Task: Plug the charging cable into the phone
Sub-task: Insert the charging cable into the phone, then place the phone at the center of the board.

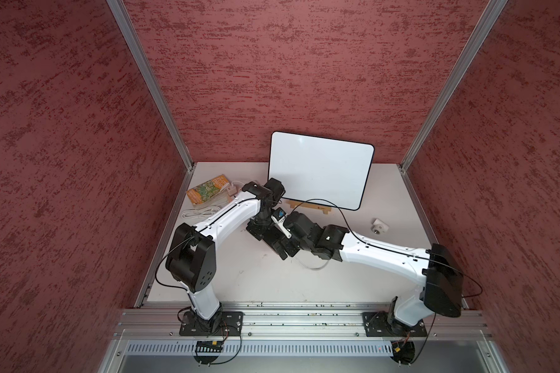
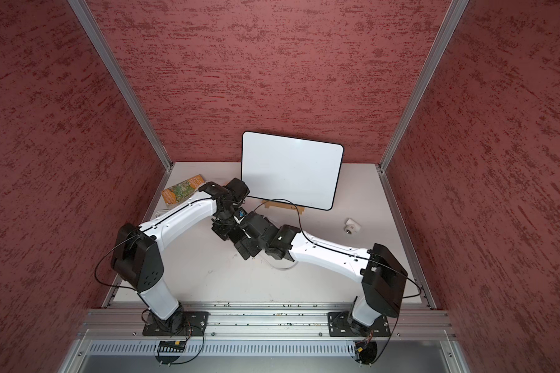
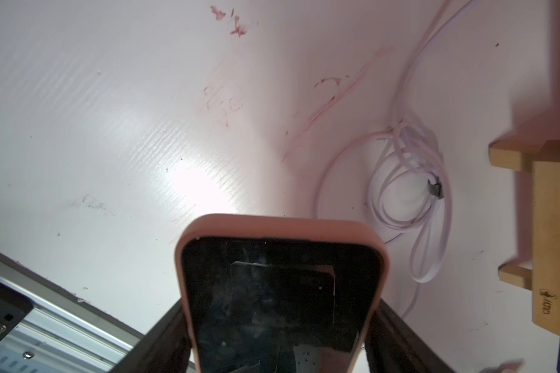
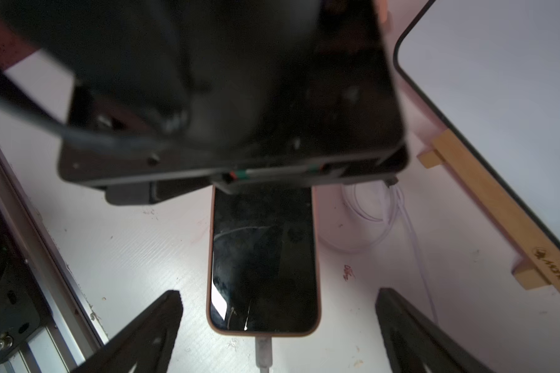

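The phone (image 4: 262, 258), black-screened in a tan-pink case, is held up above the white table. My left gripper (image 3: 280, 323) is shut on it, one jaw pressed against each long side. The charging cable's connector (image 4: 263, 350) sits in the phone's near short edge. My right gripper (image 4: 278, 294) is open around that end, with its fingers (image 4: 162, 323) wide apart and clear of the plug. The cable's loose coil (image 3: 401, 193) rests beside the phone. In both top views the two grippers (image 1: 272, 235) meet at mid-table and hide the phone; a loop of cable (image 1: 317, 266) shows beneath the right wrist.
A large white board (image 1: 320, 171) with a black rim leans on a wooden stand (image 1: 309, 206) just behind the grippers. A colourful book (image 1: 207, 190) and a bundled white cord (image 1: 198, 213) lie at the back left. A small white adapter (image 1: 379, 225) sits at right.
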